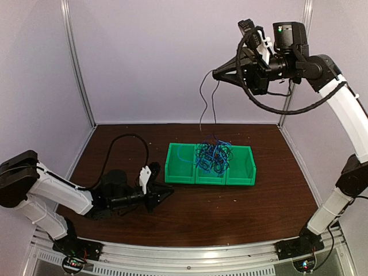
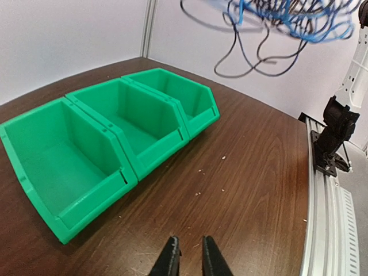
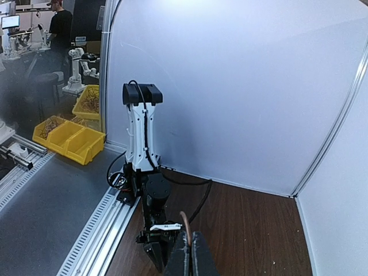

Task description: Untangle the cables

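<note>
My right gripper (image 1: 216, 75) is raised high at the back and is shut on a thin dark cable (image 1: 202, 98). In the right wrist view the cable's end (image 3: 184, 221) sticks up from between the closed fingers of the gripper (image 3: 190, 248). The cable hangs down to a tangle of blue and black cables (image 1: 211, 154). In the left wrist view the tangle (image 2: 287, 17) dangles in the air above the green bins (image 2: 86, 190), and their three compartments look empty. My left gripper (image 1: 165, 194) is low over the table, left of the bins (image 1: 238, 173). Its jaws (image 2: 189, 256) are slightly apart and empty.
The brown table (image 1: 190, 215) ends at a metal rail (image 1: 190, 253) at the near edge. White walls and corner posts (image 1: 77, 63) close in the back and sides. The right arm's base (image 2: 336, 135) stands on the rail, and the left arm (image 3: 141, 129) shows in the right wrist view.
</note>
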Action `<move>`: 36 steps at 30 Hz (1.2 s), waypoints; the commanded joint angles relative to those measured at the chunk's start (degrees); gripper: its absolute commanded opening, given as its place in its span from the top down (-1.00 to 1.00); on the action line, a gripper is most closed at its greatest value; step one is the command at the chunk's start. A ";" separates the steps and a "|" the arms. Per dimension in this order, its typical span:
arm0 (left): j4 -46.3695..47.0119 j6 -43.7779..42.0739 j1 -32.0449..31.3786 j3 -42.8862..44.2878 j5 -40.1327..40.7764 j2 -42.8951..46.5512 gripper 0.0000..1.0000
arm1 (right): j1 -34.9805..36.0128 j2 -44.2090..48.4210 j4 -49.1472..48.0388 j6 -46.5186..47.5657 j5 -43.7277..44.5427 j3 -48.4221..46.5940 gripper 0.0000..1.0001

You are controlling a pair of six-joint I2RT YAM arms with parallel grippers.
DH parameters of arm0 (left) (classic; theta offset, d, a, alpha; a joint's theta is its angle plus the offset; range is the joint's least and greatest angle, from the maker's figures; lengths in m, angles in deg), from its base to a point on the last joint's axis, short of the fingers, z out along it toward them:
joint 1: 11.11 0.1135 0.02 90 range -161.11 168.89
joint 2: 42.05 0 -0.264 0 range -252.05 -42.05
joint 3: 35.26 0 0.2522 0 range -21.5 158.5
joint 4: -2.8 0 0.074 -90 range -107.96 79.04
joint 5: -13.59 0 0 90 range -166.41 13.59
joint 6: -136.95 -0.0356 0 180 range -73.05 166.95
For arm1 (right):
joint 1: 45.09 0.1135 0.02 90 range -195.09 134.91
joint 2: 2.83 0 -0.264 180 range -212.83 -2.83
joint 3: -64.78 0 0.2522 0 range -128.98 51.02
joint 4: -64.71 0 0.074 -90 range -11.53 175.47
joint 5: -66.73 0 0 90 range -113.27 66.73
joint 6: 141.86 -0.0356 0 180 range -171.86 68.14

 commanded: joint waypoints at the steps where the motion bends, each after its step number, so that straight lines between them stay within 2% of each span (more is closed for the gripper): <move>1: -8.57 -0.94 -0.20 -1.35 4.50 9.72 0.50 | 0.73 1.67 -5.88 -3.50 -1.92 10.47 1.00; 4: -13.32 -2.21 -0.20 -1.19 3.95 17.27 0.09 | 1.66 3.43 -8.89 -4.35 -0.37 19.04 1.00; 7: -17.52 -3.48 -0.42 2.10 5.55 20.46 -0.19 | 2.62 4.28 -10.74 -4.46 2.37 25.65 1.00; 12: -12.19 -6.17 -0.55 4.79 5.65 17.89 -0.36 | 4.31 4.51 -11.20 -2.48 6.79 30.97 1.00; 16: -1.94 -6.36 -0.62 6.68 6.81 9.62 -0.40 | 5.33 4.09 -12.43 -3.09 7.58 33.33 1.00; 19: 7.24 -5.54 -1.09 8.69 10.89 2.43 -0.41 | 6.39 3.42 -13.57 -4.74 6.58 34.11 1.00; 21: 12.32 -6.16 -1.21 10.20 10.85 -2.26 -0.37 | 7.35 2.87 -14.18 -5.45 6.16 34.21 1.00; 23: 14.83 -6.89 -1.18 11.98 8.23 -6.56 -0.24 | 8.12 2.47 -14.09 -5.46 6.61 33.79 1.00; 27: 15.30 -6.45 -1.21 15.81 -1.32 -14.42 0.10 | 8.67 1.91 -13.72 -5.66 6.80 32.14 1.00; 30: 19.51 -3.85 -1.27 15.83 -7.18 -19.42 0.18 | 8.72 1.64 -13.91 -5.75 7.03 31.46 1.00; 32: 24.07 -1.74 -1.41 14.63 -8.21 -21.02 0.19 | 8.73 1.58 -14.13 -5.62 7.16 31.63 1.00; 36: 26.61 0.18 -1.51 13.98 -7.93 -22.19 0.43 | 8.72 1.44 -14.24 -5.73 7.22 31.81 1.00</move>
